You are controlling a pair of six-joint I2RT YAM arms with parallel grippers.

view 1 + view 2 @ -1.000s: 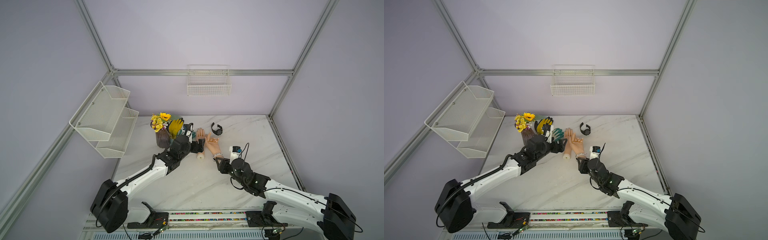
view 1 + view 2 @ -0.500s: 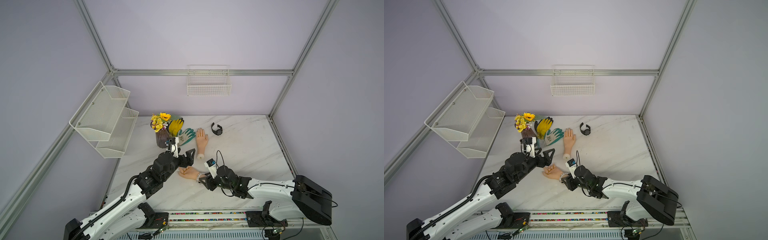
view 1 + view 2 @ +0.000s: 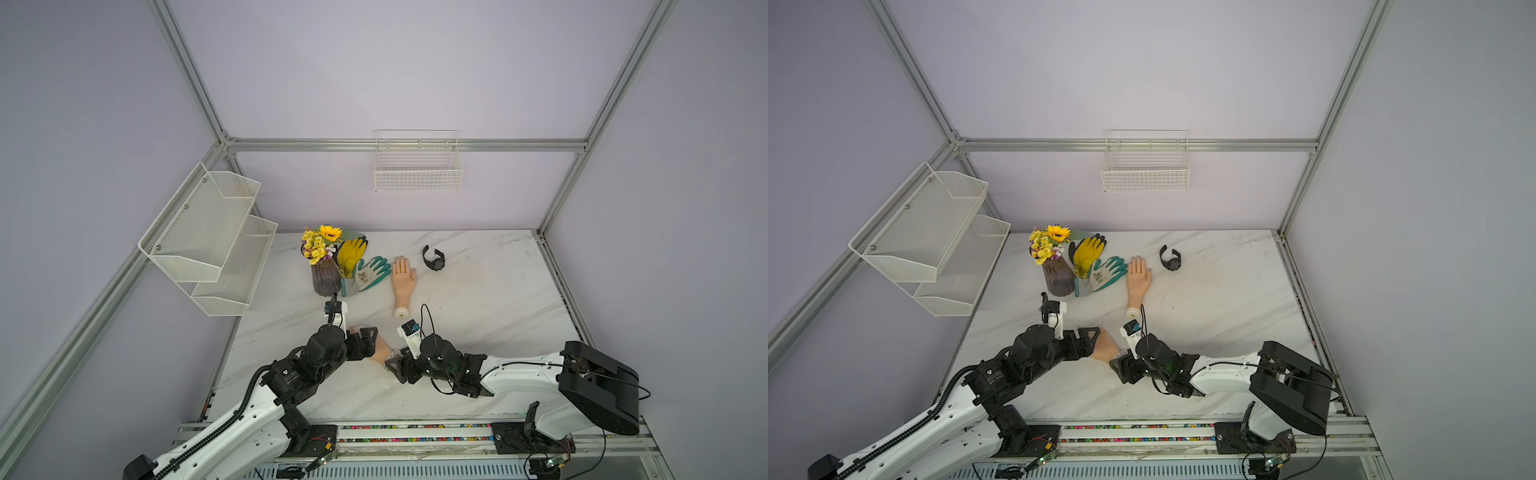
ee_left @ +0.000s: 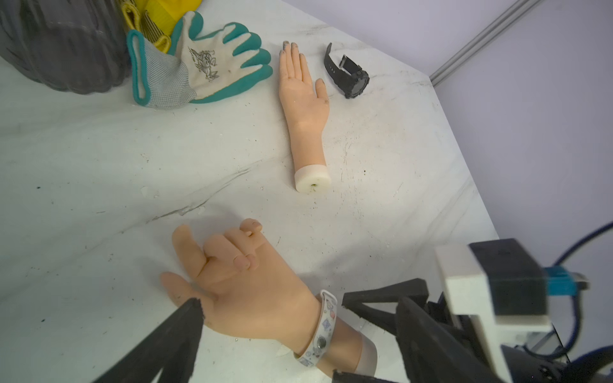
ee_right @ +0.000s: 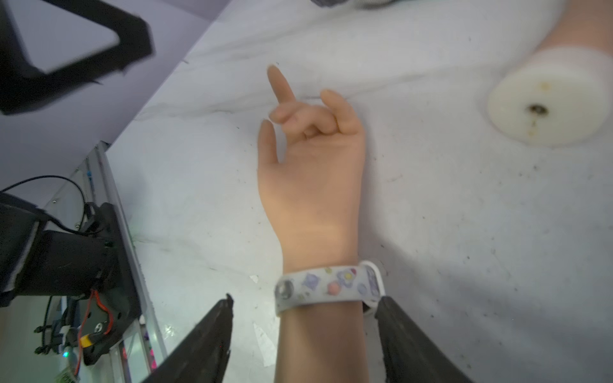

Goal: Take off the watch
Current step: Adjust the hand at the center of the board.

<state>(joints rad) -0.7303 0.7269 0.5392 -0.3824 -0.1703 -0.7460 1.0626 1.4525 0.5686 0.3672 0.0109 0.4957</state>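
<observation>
Right gripper (image 5: 305, 300) spread wide, straddling the mannequin hand (image 5: 311, 185) at its wrist, beside its pale patterned band (image 5: 328, 285)

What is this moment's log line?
left gripper: open, at banded hand | right gripper: open, straddling its forearm | watch: on table, untouched

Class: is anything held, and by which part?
Nothing is held. The right gripper stands open astride the forearm of the banded mannequin hand; the left gripper is open beside its thumb.

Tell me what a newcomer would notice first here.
A curled-finger mannequin hand lies toward the front of the table, wearing a pale patterned band, with the left gripper at its fingers and the right gripper open astride its wrist. The black watch lies loose at the back, beside a second, flat mannequin hand.
</observation>
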